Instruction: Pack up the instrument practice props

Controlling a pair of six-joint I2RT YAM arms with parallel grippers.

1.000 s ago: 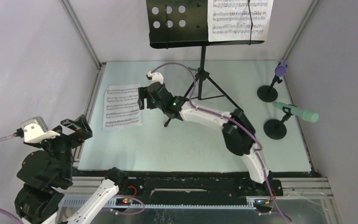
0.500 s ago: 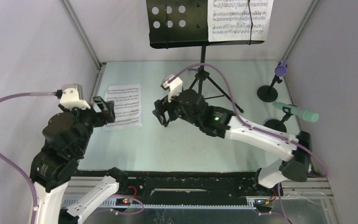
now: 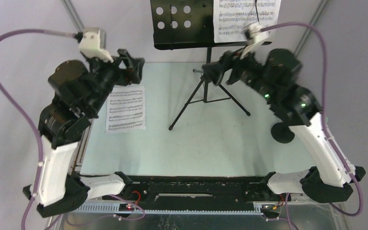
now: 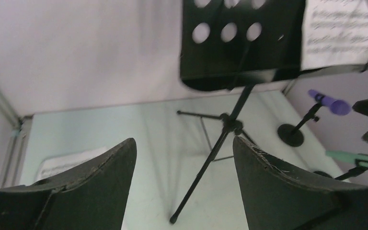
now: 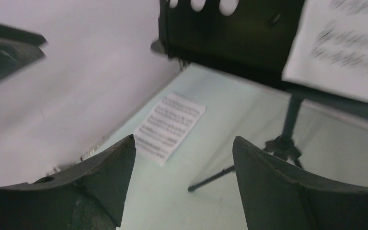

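The black tripod music rack (image 3: pixel 182 24) stands at the back, its perforated plate (image 4: pixel 230 43) carrying a white sheet-music page (image 3: pixel 244 19). Another page (image 3: pixel 126 109) lies flat on the table at the left. My left gripper (image 3: pixel 133 67) hangs open in the air left of the rack, nothing between its fingers (image 4: pixel 184 143). To the right of the rack's pole my right gripper (image 3: pixel 210 72) is raised and open, also empty (image 5: pixel 184 141). A purple microphone (image 4: pixel 329 102) and a mint-green one (image 4: pixel 359 160) rest on short black holders at the right; the right arm hides them from above.
Grey walls with metal corner posts close in the pale green table (image 3: pixel 196 143). The rack's tripod legs (image 3: pixel 187 108) spread over the table's middle. One round holder base (image 3: pixel 282 132) shows under the right arm.
Both arms have risen and swung toward the back. The left came up from the table's left edge; the right left the table's middle and went up to the right of the rack's pole.
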